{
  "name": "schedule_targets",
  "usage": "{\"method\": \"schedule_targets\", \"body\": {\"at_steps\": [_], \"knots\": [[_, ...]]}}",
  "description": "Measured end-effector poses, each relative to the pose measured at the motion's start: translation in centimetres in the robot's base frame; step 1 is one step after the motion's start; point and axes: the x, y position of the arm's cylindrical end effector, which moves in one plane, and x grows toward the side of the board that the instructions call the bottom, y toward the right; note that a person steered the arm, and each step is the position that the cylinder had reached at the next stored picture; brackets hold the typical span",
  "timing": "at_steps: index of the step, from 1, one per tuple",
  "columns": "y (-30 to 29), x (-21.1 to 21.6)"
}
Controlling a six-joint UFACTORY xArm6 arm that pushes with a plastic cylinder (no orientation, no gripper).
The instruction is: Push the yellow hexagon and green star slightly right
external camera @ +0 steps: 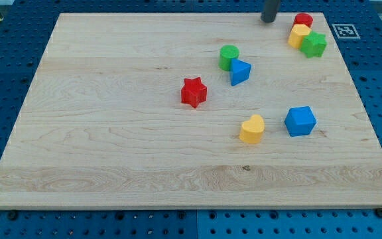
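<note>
The yellow hexagon [299, 34] sits near the board's top right corner. The green star [314, 44] touches its right side, slightly lower. A red round block [303, 20] touches the hexagon's upper edge. My tip [268, 20] stands at the view's top, to the left of the hexagon and a little above it, with a small gap between them.
A green cylinder [229, 57] and a blue triangle [240, 71] sit together at upper middle. A red star [193, 91] lies at the centre. A yellow heart [252, 129] and a blue cube [300, 121] lie lower right. The board's right edge [350, 73] is near the star.
</note>
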Motion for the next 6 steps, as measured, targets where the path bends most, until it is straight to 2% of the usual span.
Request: {"method": "schedule_targets", "body": {"at_steps": [2,5,6], "knots": [[-0.3,5.8],[6.5,6.3],[6.0,6.3]]}}
